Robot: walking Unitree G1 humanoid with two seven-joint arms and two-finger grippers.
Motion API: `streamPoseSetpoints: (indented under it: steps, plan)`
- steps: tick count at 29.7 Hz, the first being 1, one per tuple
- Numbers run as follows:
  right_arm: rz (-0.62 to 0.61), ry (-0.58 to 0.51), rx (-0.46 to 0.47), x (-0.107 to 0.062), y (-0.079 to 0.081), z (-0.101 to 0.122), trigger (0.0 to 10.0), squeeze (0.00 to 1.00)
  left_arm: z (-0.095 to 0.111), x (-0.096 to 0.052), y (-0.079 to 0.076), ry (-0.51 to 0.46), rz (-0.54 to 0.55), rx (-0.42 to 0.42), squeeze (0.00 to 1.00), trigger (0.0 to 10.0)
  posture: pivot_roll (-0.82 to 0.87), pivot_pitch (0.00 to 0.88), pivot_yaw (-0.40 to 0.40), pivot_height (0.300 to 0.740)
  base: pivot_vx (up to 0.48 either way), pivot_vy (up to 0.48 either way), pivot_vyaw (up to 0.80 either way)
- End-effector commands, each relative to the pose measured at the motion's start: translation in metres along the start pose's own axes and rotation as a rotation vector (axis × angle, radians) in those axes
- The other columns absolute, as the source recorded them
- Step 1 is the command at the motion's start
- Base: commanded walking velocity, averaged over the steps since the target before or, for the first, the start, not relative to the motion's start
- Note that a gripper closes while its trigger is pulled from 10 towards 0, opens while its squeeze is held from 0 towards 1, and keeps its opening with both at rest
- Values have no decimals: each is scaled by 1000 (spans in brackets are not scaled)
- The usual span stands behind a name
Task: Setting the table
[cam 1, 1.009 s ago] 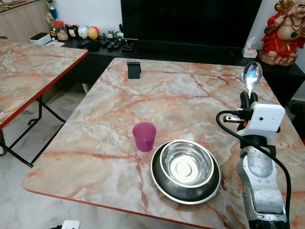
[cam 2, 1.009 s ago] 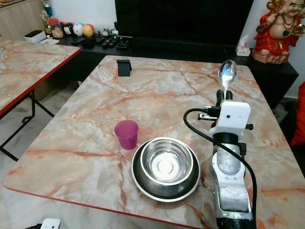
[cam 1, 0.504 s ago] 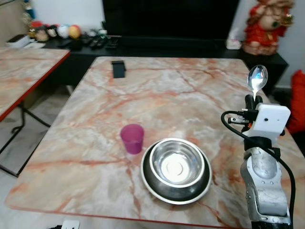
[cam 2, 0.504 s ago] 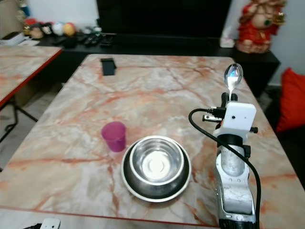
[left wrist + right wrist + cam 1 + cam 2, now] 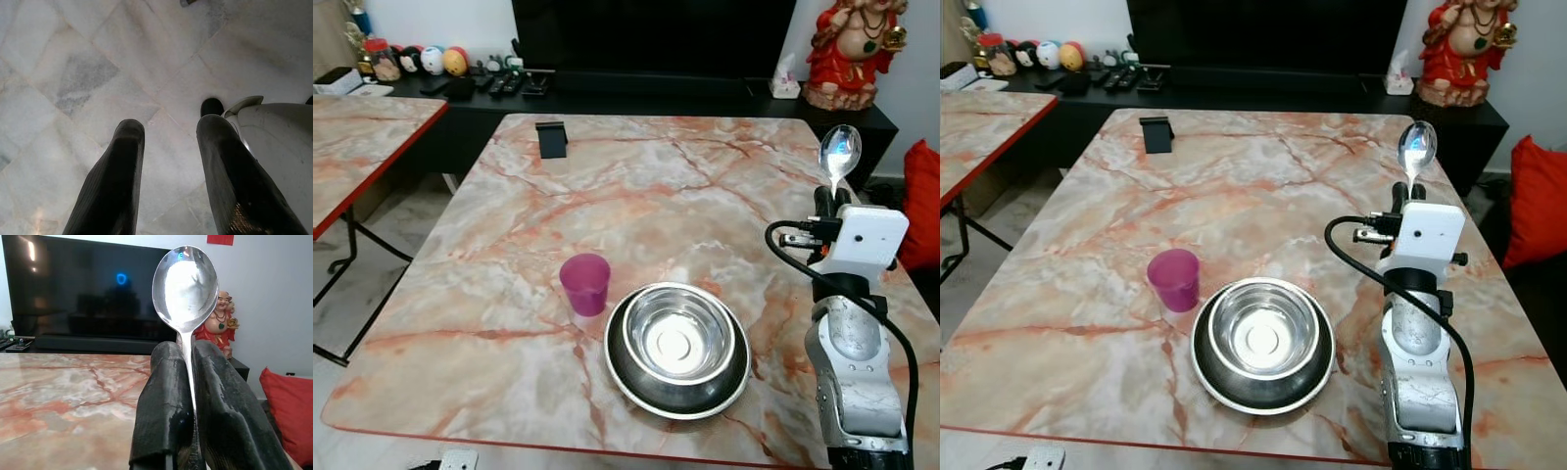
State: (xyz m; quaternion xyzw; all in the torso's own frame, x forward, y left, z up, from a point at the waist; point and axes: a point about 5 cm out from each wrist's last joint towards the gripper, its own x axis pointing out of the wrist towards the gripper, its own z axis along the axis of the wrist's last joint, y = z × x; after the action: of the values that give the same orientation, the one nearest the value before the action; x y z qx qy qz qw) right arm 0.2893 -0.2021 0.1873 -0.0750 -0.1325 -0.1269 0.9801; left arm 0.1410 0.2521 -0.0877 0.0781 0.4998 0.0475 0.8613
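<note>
— Two pieces of tableware are already set on the counter (image 5: 636, 186): a purple plastic cup (image 5: 585, 284) and, just beside it, a steel bowl nested in a dark steel plate (image 5: 677, 349). Why is the steel spoon (image 5: 838, 154) held upright?

— It is judged to be carried that way so the handle stays pinched along the jaws' length. The right gripper (image 5: 193, 382) is clenched on the handle, and the spoon's bowl stands clear above the jaw tips. The spoon is kept to the right of the bowl, over the counter's right part and well above its surface, so nothing is knocked on the way down.

— And where is it expected to be laid?

— Beside the plate, on the bare marble below and ahead of the jaws, is the likely spot. That is judged from the task alone.

— What is gained from the right wrist view?

— The grasp itself: the thin handle is seen squeezed between the two black fingers (image 5: 164, 401), which is hidden behind the white camera housing in the head views. A dark television and a red figurine (image 5: 217, 325) are seen past the jaw tips.

— And the left wrist view?

— The left gripper (image 5: 166, 142) is shown released, its jaws apart, with pale tiled floor (image 5: 73, 63) ahead of them. That arm is judged idle.
</note>
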Motion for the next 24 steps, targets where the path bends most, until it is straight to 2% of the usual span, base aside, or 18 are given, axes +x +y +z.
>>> streamPoseSetpoints:
  steps: [1, 16, 24]
  plan:
    - [-8, 8, -6, 4, -2, 0, 10000, 0, -4, 0, 0, 17, -4, -11, 0, 10000, 5, 0, -3, 711, 0, 0, 0]
    - [-6, 8, -13, 7, -3, 1, 10000, 0, -4, -1, 0, 19, -2, -10, 0, 10000, 4, 0, -4, 711, -274, 0, 0]
    - [-10, 18, -18, 7, -4, 0, 10000, 0, -4, -1, 1, 24, 6, 8, 0, 10000, 3, 0, -3, 711, 0, 0, 0]
